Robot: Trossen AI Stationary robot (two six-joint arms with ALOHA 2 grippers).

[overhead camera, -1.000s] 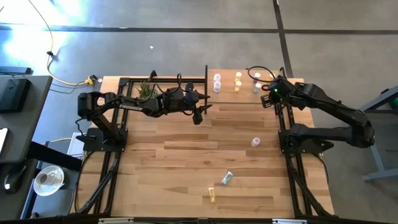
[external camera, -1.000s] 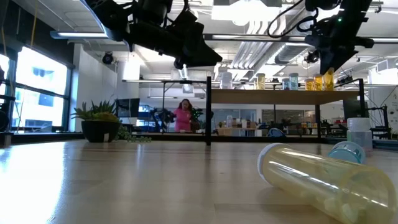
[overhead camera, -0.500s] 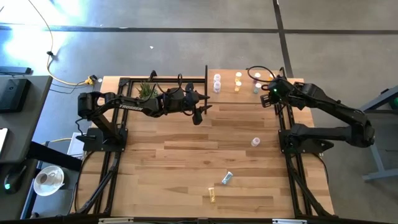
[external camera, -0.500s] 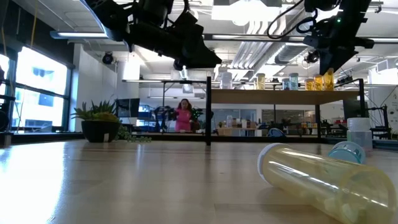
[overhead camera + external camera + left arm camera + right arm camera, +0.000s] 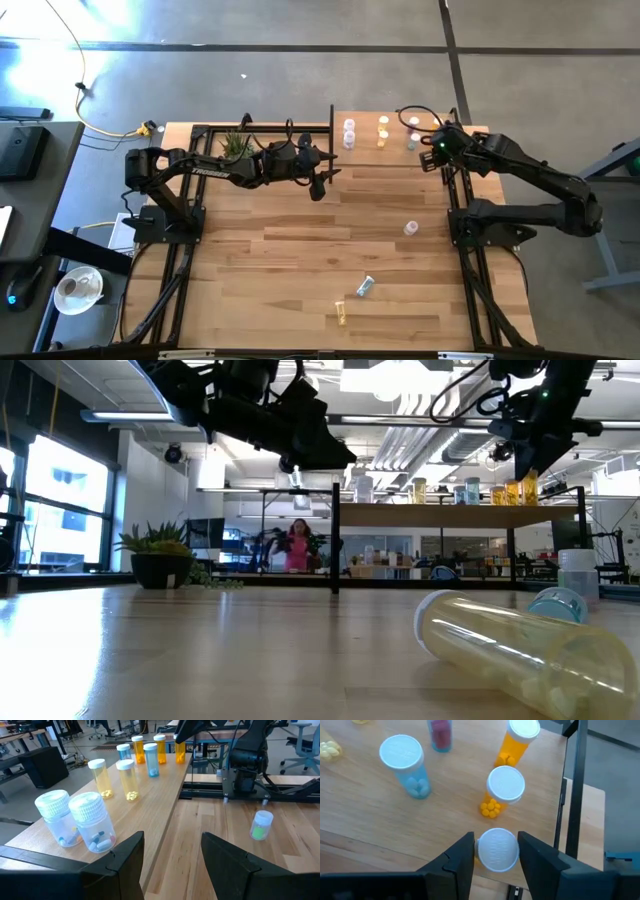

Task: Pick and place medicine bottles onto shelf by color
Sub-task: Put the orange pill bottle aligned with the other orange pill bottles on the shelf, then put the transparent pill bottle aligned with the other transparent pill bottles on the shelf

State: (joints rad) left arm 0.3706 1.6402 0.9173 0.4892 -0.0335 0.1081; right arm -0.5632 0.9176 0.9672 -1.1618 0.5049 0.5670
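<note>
Orange bottles (image 5: pixel 506 790) (upright) beside blue (image 5: pixel 405 766)

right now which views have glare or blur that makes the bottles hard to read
High view: sun glare washes the floor at the upper left, and the shelf bottles are tiny. Low view: bright windows and ceiling lights, the lying yellow bottle looms large and soft. Both wrist views: evenly lit, bottles sharp.

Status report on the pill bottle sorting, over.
Right gripper straddling an orange bottle standing on the shelf. Left gripper open, empty, beside shelf. Nothing in the way.
</note>
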